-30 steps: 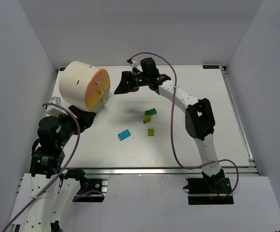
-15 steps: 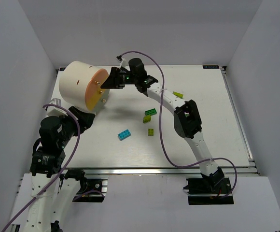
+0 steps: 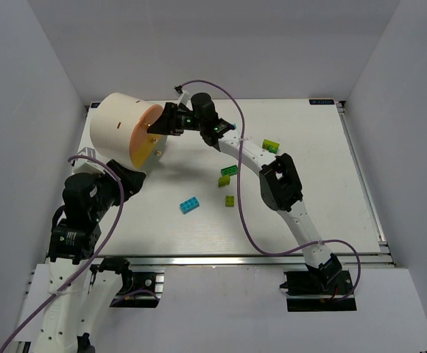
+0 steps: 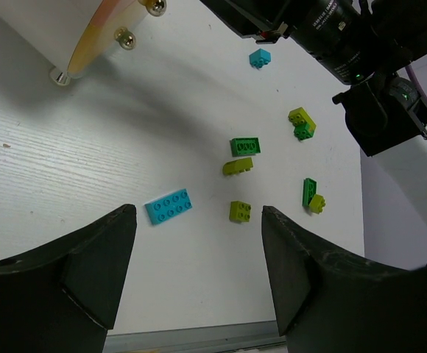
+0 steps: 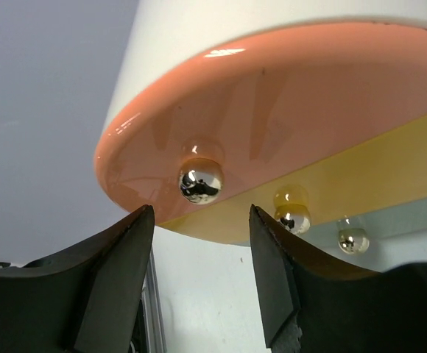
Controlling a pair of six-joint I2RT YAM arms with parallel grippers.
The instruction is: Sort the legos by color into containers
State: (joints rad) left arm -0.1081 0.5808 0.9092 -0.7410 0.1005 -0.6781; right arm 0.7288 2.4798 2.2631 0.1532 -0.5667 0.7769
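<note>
Fingers (image 5: 110,287) of the right gripper (image 5: 201,213) stand apart, a shiny knob (image 5: 201,182) on the orange face of the drum (image 3: 114,121) just ahead, clear only up close; left gripper (image 4: 197,213), likewise spread, hangs over legos (image 4: 168,207) scattered on the table (image 4: 51,169).

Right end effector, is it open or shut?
Open: the right end effector has its fingers apart, the drum's upper silver knob between them, untouched.
</note>
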